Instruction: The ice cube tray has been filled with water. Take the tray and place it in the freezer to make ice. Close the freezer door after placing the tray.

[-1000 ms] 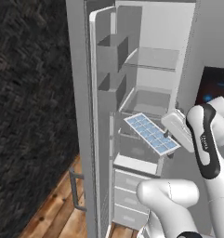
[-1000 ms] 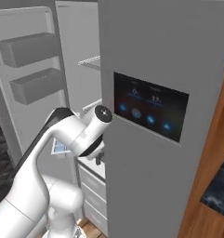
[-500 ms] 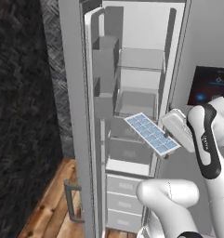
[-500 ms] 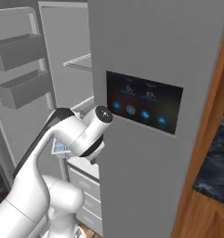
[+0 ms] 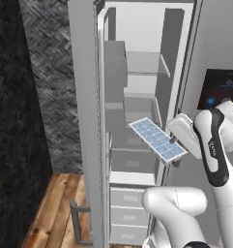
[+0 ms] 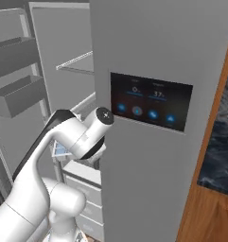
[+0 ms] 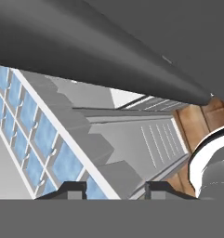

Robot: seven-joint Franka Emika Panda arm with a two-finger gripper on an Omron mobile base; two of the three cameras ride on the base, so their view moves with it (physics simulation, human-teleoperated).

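Observation:
The ice cube tray point(image 5: 156, 140) hangs tilted in front of the open freezer point(image 5: 137, 97) at mid-shelf height, its pale blue water cells facing up. My gripper point(image 5: 173, 156) is shut on the tray's near right end. In the hand view the tray point(image 7: 29, 125) runs up the left side, with its edge between the two fingertips of the gripper point(image 7: 115, 190). A corner of the tray point(image 6: 62, 150) peeks out behind my arm. The freezer door point(image 5: 84, 97) stands wide open, edge-on at the left; its bins point(image 6: 16, 85) face inward.
The refrigerator's right door with the dark lit panel point(image 6: 151, 101) stands shut beside my arm. Pale drawers point(image 5: 130, 213) fill the freezer's lower part, with shelves above. A dark textured wall point(image 5: 21, 97) and wood floor point(image 5: 60, 208) lie left of the door.
The whole picture has shifted as the base moved, so the freezer's inside now faces me more squarely and nearer. The tray stays in my gripper, held the same way.

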